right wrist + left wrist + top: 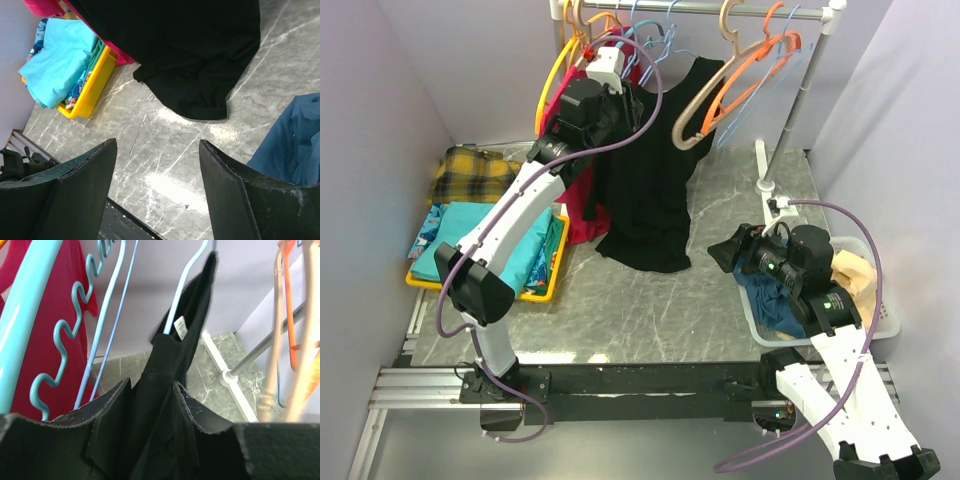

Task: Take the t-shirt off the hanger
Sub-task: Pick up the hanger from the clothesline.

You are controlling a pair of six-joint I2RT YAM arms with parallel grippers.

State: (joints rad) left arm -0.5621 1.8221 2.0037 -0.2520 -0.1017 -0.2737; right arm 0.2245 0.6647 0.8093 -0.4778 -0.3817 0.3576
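Observation:
The black t-shirt (650, 185) hangs from a light blue hanger (186, 277) on the rack, its hem resting on the table. My left gripper (623, 100) is up at the shirt's shoulder, just under the rod. In the left wrist view its jaws (152, 386) are shut on a fold of the black t-shirt (172, 355), below the white neck label. My right gripper (725, 255) is open and empty, well above the table right of the hem. In the right wrist view it (157, 142) faces bare table, with the black t-shirt (190, 50) beyond.
A red garment (582, 215) hangs left of the black shirt. Orange hangers (765, 60) and a beige hanger (700, 115) hang empty on the rod (740, 8). A yellow bin (552, 288) of clothes stands at left, a white basket (888, 312) of clothes at right.

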